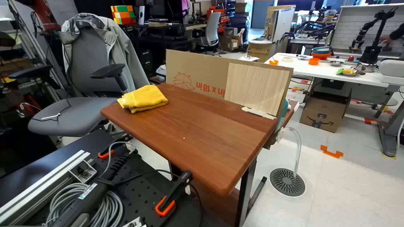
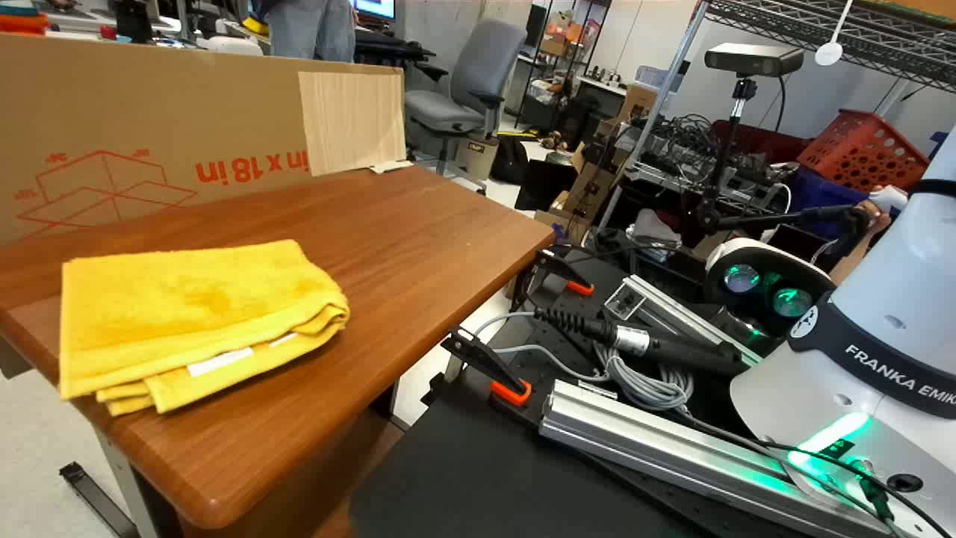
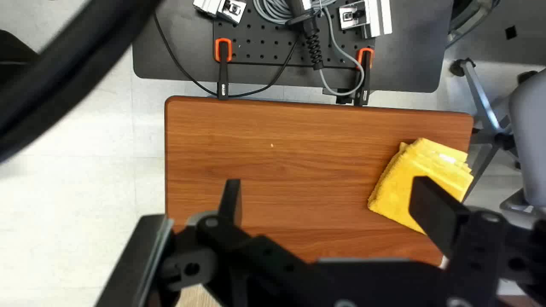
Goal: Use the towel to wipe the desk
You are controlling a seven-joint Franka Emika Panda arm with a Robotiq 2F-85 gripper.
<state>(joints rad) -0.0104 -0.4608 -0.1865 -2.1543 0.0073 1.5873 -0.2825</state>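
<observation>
The whole wiping job looks like it is yet to come: I think no part is done, and the grabbing, the rubbing and the letting go are all left.

The room is a busy lab with a pale floor (image 1: pixel 347 189). In an exterior view, a long white table (image 1: pixel 322 72) stands far away on the right. The brown wood-grain desk (image 1: pixel 195 132) stands in the middle. Its top is flat and looks smooth, with round corners, so wiping it should go well. In an exterior view, a black table (image 2: pixel 441 463) is near, just right of the desk, with a strip of floor between. A gray office chair (image 1: pixel 82 113) stands near the desk's left end in an exterior view. A cardboard sheet (image 1: pixel 195 66) stands up along the far side in both exterior views.

The yellow towel (image 2: pixel 202 321) lies folded on the desk. It is at the left end in both exterior views and at the right end in the wrist view.

The gripper (image 3: pixel 328 194) shows in the wrist view alone. Its fingers (image 3: pixel 229 200) stand wide apart and pinch nothing. One finger hides a bit of the towel, but both exterior views show no finger by it, so I think they do not touch.

A tiny pale speck (image 3: pixel 272 145) shows on the desk, well apart from the towel; it may need wiping.
</observation>
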